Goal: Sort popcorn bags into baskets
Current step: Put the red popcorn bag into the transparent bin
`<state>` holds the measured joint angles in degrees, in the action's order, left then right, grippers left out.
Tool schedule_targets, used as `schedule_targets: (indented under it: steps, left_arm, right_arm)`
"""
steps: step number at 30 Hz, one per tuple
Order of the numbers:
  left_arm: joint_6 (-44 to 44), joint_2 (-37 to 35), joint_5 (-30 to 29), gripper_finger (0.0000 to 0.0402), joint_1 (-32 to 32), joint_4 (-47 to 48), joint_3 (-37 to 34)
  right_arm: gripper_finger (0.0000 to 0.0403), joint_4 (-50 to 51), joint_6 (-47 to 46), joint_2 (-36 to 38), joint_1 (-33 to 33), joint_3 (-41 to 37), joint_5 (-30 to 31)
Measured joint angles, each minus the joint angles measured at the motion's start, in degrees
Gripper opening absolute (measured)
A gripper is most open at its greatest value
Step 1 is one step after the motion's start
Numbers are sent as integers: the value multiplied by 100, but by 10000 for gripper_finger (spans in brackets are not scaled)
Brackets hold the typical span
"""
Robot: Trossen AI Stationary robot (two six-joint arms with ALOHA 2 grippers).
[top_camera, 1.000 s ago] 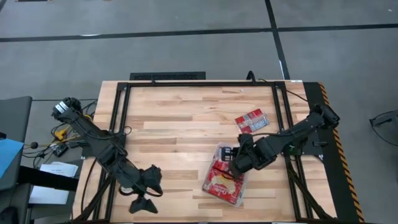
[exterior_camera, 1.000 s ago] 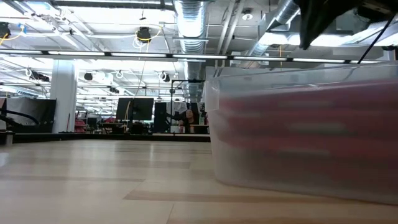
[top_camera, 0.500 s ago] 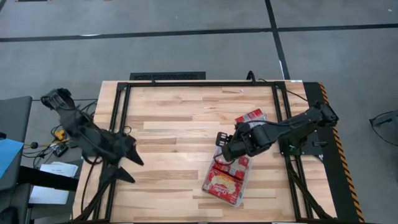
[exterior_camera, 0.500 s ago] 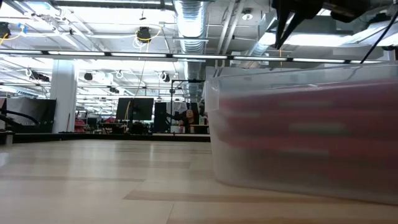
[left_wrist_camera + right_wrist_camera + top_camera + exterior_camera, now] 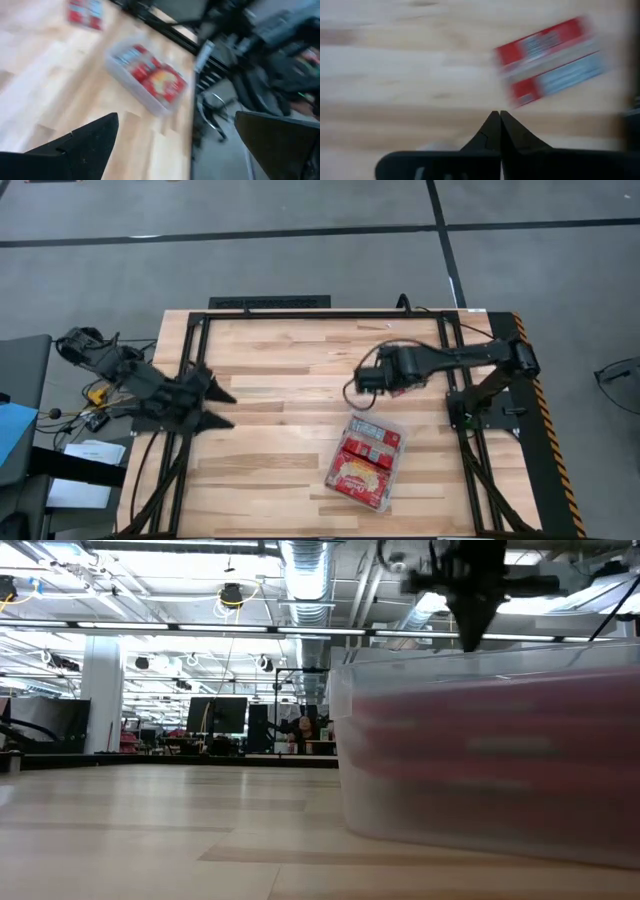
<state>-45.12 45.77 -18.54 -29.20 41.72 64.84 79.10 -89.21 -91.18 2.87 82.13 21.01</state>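
Note:
The clear tray [image 5: 366,459] stands near the table's near edge, right of centre, with several red popcorn bags [image 5: 360,470] lying flat in it. It fills the right of the low view [image 5: 490,755] and shows in the left wrist view [image 5: 148,76]. One loose red bag with white-blue label patches [image 5: 549,60] lies flat on the wood ahead of my right gripper [image 5: 500,116]; it also shows in the left wrist view [image 5: 85,12]. My right gripper [image 5: 362,380] hovers shut on the far side of the tray. My left gripper [image 5: 218,408] is open at the table's left edge.
A black metal frame [image 5: 300,313] runs around the tabletop. Bare wood [image 5: 280,380] lies between the two grippers. My right arm [image 5: 450,360] reaches in from the right edge and covers the loose bag in the high view. Beyond the table is grey floor.
My right gripper has travelled level from over the tray toward the far edge, ending beside the loose bag. My left gripper has swung from the near left corner toward the far edge along the left side and now points toward the table's right. The tray has stayed put.

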Motion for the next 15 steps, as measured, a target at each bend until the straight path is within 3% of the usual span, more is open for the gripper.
schedule_targets:
  steps: [6, 12, 15]
  left_arm:
    - [360, 307, 355, 389, 1406, -36, 0]
    - [929, 959, 2020, 389, 2996, -425, 4]
    - [1199, 1285, 2558, 389, 3580, -635, 3]
  right_arm:
    - [17, 1116, 951, 1, -893, -21, 407]
    - [17, 682, 1294, 0, -1288, -940, 557]
    - [10, -129, 1426, -8, -1325, -1663, 375]
